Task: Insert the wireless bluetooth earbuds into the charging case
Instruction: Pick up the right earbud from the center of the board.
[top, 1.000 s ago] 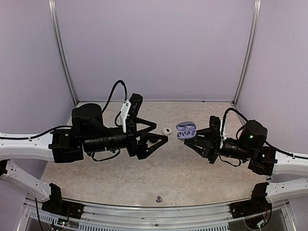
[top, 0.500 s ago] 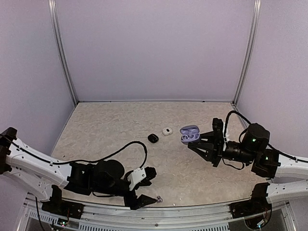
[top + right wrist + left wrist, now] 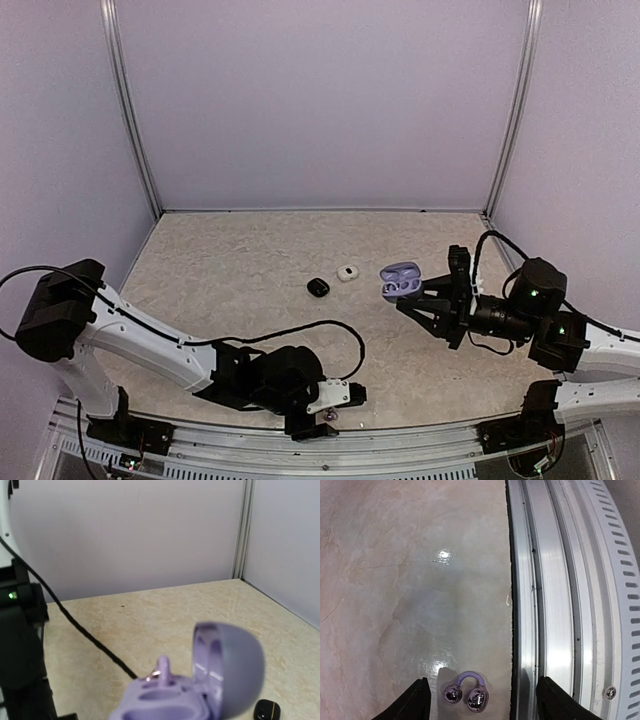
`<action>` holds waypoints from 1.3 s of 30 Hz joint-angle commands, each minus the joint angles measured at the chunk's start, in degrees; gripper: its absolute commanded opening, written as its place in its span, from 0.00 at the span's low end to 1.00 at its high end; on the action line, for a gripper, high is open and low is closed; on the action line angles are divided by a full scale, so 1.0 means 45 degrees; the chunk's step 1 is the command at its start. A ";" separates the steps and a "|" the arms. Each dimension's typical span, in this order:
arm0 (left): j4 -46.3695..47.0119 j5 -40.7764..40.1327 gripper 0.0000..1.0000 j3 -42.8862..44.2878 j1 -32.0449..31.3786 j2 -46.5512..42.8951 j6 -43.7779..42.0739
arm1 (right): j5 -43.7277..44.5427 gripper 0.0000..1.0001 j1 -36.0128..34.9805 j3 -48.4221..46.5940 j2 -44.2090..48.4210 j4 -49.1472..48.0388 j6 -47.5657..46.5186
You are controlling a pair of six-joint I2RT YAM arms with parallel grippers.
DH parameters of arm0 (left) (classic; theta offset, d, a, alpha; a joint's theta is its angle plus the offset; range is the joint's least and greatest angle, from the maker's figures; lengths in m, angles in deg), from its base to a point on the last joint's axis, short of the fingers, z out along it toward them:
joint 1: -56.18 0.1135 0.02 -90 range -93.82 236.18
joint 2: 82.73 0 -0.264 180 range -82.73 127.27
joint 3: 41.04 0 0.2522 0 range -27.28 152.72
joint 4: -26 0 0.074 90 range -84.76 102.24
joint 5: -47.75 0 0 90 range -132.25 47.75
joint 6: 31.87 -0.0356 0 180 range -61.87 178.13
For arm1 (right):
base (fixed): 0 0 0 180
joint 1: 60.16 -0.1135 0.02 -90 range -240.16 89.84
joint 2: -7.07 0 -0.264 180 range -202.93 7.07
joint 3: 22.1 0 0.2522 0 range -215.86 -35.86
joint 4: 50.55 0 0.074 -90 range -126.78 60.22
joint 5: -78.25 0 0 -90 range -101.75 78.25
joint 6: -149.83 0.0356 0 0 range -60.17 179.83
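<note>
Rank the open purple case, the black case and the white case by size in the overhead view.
1. open purple case, clearly largest.
2. black case and white case: nearly alike, too close to rank.

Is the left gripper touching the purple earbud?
No: the earbud lies on the table between the open fingers of the left gripper, touching neither.

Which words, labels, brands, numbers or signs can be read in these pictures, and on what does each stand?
No text can be read anywhere.
The purple charging case, purple earbud and small white case show no marking.
A pale mark on the small black case is too blurred to read.
</note>
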 commanded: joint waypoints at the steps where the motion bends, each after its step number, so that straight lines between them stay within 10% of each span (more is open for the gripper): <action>1: -0.1898 0.0244 0.70 0.0823 0.0188 0.0601 -0.1403 | 0.0168 0.00 0.0079 0.0180 0.0360 0.0119 0.0180; 21: -0.4928 0.1066 0.36 0.2933 0.0939 0.2082 -0.2791 | 0.0208 0.00 0.0138 0.0201 0.0536 0.0272 -0.0065; 39: -0.2111 0.0544 0.26 0.1079 0.1742 -0.0974 -0.0981 | 0.0940 0.00 0.0163 0.0044 0.0069 -0.0109 -0.0141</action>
